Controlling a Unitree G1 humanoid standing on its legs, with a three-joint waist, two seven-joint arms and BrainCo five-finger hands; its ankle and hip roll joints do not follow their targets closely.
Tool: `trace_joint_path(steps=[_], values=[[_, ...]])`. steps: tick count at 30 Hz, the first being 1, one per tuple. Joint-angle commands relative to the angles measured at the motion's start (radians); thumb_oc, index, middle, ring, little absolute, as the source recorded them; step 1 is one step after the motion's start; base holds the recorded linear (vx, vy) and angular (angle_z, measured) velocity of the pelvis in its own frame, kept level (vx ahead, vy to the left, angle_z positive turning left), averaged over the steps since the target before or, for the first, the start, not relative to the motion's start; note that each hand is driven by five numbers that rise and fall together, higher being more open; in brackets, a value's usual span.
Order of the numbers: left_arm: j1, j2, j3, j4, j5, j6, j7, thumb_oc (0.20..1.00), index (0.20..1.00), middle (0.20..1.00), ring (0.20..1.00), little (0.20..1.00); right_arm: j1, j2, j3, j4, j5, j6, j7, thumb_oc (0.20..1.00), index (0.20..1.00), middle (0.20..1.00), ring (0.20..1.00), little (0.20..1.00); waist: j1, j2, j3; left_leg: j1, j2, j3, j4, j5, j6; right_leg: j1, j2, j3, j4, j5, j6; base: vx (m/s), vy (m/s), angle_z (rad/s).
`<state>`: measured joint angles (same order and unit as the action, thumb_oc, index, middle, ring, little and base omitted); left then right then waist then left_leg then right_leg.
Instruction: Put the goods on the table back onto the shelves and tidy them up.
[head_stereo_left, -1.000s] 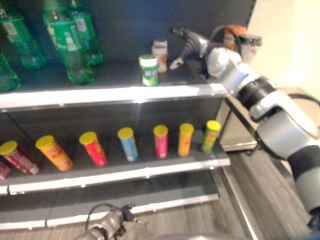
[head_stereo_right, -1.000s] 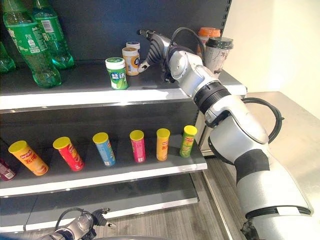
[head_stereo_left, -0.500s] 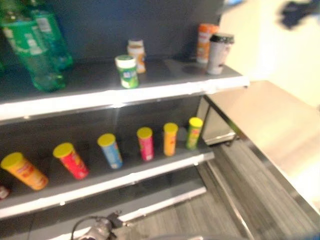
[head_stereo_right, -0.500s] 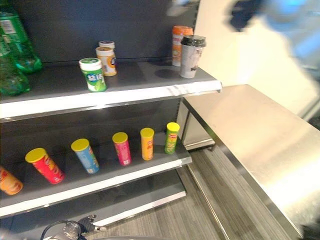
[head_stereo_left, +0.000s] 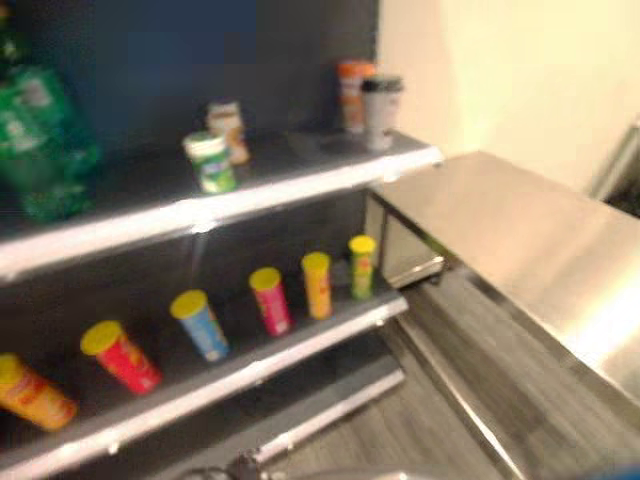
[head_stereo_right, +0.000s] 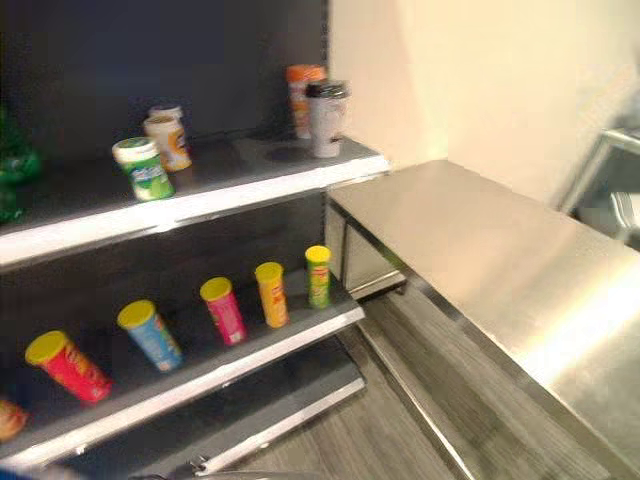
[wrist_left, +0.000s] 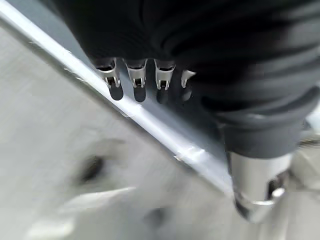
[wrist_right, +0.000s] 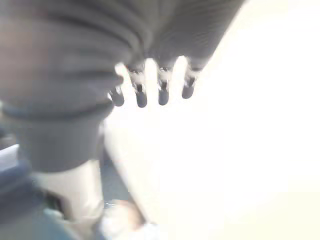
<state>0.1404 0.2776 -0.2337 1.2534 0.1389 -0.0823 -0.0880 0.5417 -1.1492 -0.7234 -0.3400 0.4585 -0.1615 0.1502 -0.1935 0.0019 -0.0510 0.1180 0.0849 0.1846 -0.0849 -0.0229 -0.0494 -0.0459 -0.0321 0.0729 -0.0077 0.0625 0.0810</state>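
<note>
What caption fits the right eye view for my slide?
Stocked shelves beside a bare steel table: green-labelled jar above, yellow-lidded tubes below.

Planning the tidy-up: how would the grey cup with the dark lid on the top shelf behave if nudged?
The grey cup stands tall and narrow near the top shelf front edge, so it would probably tip. Its smooth wall may slip. Weight unclear: contents are hidden.
</note>
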Motion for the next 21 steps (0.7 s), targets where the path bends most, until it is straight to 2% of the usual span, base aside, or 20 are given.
trace_joint_path(steps=[1, 5, 11, 15, 19, 21], values=[[-0.136, -0.001, 0.001, 0.057, 0.026, -0.023, -0.007, 1.0, 1.0, 1.0, 1.0, 1.0, -0.286, -0.033, 0.211, 0.074, -0.009, 0.002, 0.074, 1.0, 1.0, 1.0, 1.0, 1.0, 0.032, -0.061, 0.021, 0.062, -0.091, -0.013, -0.002, -0.079, 0.039, 0.096, 0.029, -0.012, -0.059, 0.013, 0.02, -0.06, 0.006, -0.56], [-0.14, -0.007, -0.017, 0.043, 0.033, -0.021, -0.019, 1.0, 1.0, 1.0, 1.0, 1.0, -0.259, 0.05, 0.37, 0.071, 0.054, 0.047, 0.156, 1.0, 1.0, 1.0, 1.0, 1.0, 0.04, -0.056, 0.034, 0.057, -0.096, -0.02, -0.002, -0.07, 0.039, 0.093, 0.025, -0.019, -0.058, 0.012, 0.019, -0.05, -0.001, 0.12], [-0.136, -0.021, -0.061, 0.014, 0.044, -0.025, -0.037, 1.0, 1.0, 1.0, 1.0, 1.0, -0.316, 0.116, 0.644, 0.13, 0.072, 0.096, 0.232, 1.0, 1.0, 1.0, 1.0, 1.0, 0.061, -0.057, 0.049, 0.051, -0.1, -0.029, -0.002, -0.06, 0.039, 0.096, 0.02, -0.029, -0.06, 0.012, 0.017, -0.05, 0.001, 0.05], [-0.129, -0.032, -0.091, -0.003, 0.059, -0.026, -0.045, 1.0, 1.0, 1.0, 1.0, 1.0, -0.364, 0.219, 0.859, 0.245, 0.025, 0.141, 0.267, 1.0, 1.0, 1.0, 1.0, 1.0, 0.083, -0.058, 0.056, 0.046, -0.104, -0.042, -0.002, -0.056, 0.039, 0.102, 0.016, -0.042, -0.063, 0.009, 0.015, -0.03, 0.001, 0.15], [-0.126, -0.036, -0.12, -0.014, 0.068, -0.027, -0.042, 1.0, 1.0, 1.0, 1.0, 1.0, -0.449, 0.384, 1.054, 0.533, -0.128, 0.154, 0.247, 1.0, 1.0, 1.0, 1.0, 1.0, 0.102, -0.058, 0.065, 0.041, -0.107, -0.061, -0.002, -0.054, 0.042, 0.105, 0.013, -0.06, -0.064, 0.005, 0.013, -0.02, -0.003, 0.18], [-0.131, -0.041, -0.137, -0.006, 0.065, -0.027, -0.032, 1.0, 1.0, 1.0, 1.0, 1.0, -0.516, 0.499, 1.12, 0.781, -0.213, 0.152, 0.185, 1.0, 1.0, 1.0, 1.0, 1.0, 0.114, -0.055, 0.067, 0.04, -0.109, -0.068, -0.002, -0.052, 0.044, 0.106, 0.01, -0.066, -0.063, 0.006, 0.012, -0.01, -0.008, 0.1]])
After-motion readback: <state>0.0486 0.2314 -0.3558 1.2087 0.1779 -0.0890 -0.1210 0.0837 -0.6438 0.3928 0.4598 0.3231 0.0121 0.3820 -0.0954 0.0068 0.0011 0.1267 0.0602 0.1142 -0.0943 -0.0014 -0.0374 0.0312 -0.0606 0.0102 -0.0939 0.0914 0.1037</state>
